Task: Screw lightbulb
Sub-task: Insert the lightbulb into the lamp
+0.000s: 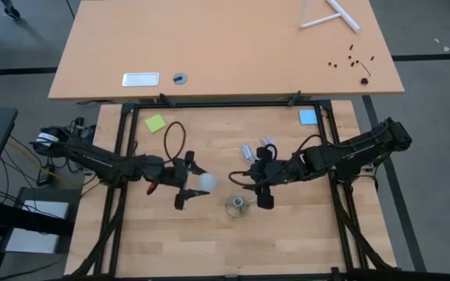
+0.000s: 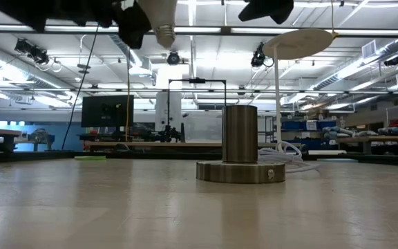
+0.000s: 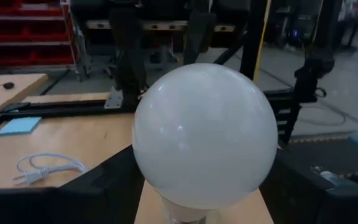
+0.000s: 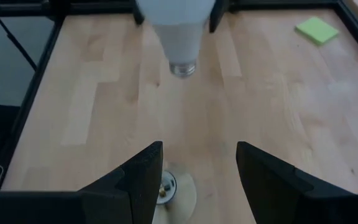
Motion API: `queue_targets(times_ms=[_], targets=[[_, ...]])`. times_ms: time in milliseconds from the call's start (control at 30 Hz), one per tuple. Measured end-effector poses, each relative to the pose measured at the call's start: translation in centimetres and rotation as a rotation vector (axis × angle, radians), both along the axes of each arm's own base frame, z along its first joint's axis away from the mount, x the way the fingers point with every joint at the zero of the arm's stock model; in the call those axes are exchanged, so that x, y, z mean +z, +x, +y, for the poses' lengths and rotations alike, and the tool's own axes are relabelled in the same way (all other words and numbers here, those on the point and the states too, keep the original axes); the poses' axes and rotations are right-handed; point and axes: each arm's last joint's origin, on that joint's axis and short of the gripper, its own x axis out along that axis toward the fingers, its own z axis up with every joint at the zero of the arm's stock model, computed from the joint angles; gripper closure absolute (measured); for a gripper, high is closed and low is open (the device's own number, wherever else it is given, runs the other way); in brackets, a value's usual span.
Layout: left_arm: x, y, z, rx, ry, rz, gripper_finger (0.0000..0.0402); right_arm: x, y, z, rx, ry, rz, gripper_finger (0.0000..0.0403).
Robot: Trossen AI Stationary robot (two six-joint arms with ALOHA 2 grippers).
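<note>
Left gripper [image 1: 191, 183] clamped on lightbulb [image 1: 205, 182], fingers on both sides of white globe. Bulb held in air above table [image 1: 303, 242], metal screw end pointing down, not touching anything. Socket [image 1: 236, 206] stands upright on table, near bulb but apart from it, white cord [image 2: 289, 153] behind it. Right gripper [image 1: 261, 187] hovers just beside socket, fingers apart, nothing between them. Green note [image 1: 155, 123] and blue note [image 1: 308, 117] lie at far corners.

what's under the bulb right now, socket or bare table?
Bare table. The lightbulb, held in the left gripper, hangs screw end down, off to one side of the socket. The right gripper hovers open beside the socket.
</note>
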Motion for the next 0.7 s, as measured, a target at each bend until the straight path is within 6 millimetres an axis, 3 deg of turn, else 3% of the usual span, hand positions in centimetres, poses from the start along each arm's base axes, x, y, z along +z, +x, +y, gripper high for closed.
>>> queue_targets(times_ms=[200,333,700], targets=[[-1.8,-0.9,0.3,0.021,-0.089,-0.005,0.0130,-0.3,0.0,-0.1,-0.009,0.030,0.026,0.0190],[-2.5,-0.4,0.4,0.074,-0.111,0.027,0.0130,-0.3,-0.1,0.1,0.004,0.038,0.028,0.0190],[-2.4,5.7,-1.1,0.026,-0.106,0.038,0.0131,1.5,-3.4,0.7,-0.037,0.048,0.043,0.0190]])
